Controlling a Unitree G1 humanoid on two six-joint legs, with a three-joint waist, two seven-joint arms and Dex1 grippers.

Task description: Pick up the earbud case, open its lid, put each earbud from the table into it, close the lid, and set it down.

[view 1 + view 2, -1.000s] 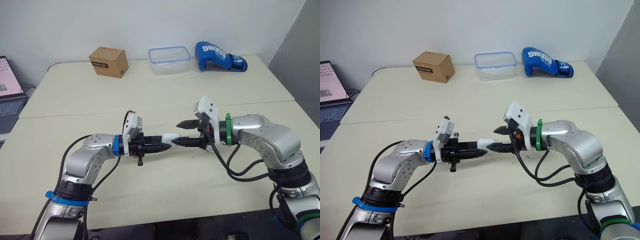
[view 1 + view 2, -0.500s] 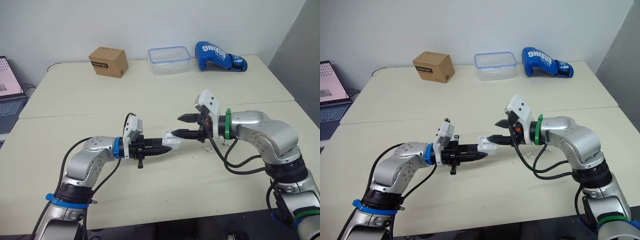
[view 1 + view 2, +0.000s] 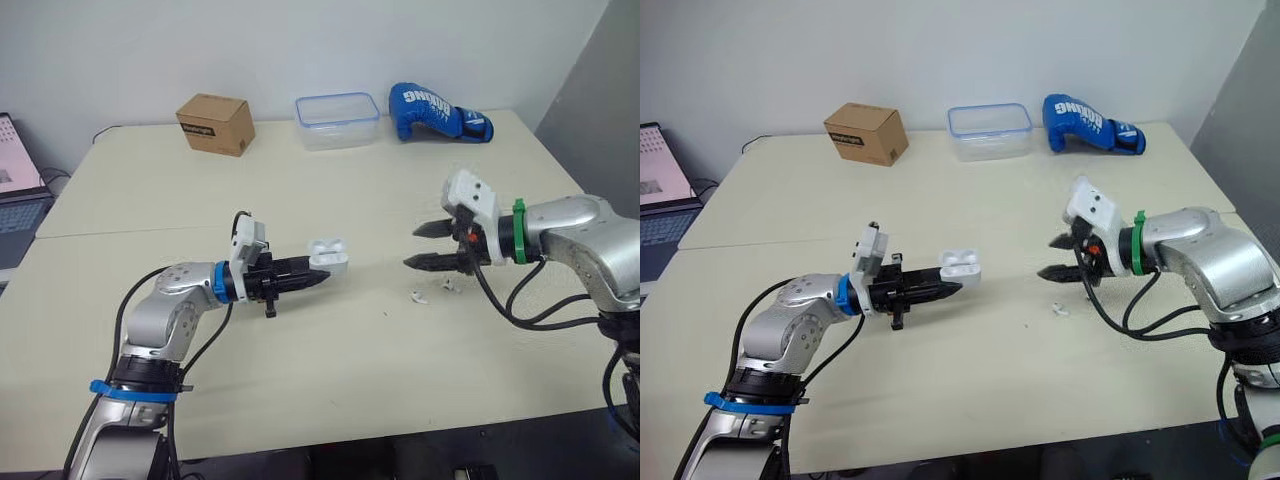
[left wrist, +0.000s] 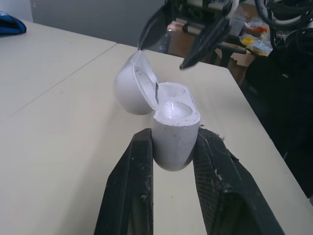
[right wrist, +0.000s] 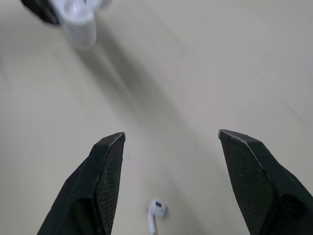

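Left wrist view: left gripper (image 4: pixel 174 138) clamps the opened earbud case (image 4: pixel 173 132) for loading; right wrist view: right gripper (image 3: pixel 1048 257) gapes, earbud (image 3: pixel 1058 308) at 6 o'clock.

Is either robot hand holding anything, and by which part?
The left gripper clamps the open earbud case between its jaws, by the lower body's sides. The right gripper is open, empty.

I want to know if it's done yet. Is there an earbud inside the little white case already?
No, the open earbud case shows two empty hollows, and an earbud lies on the table.
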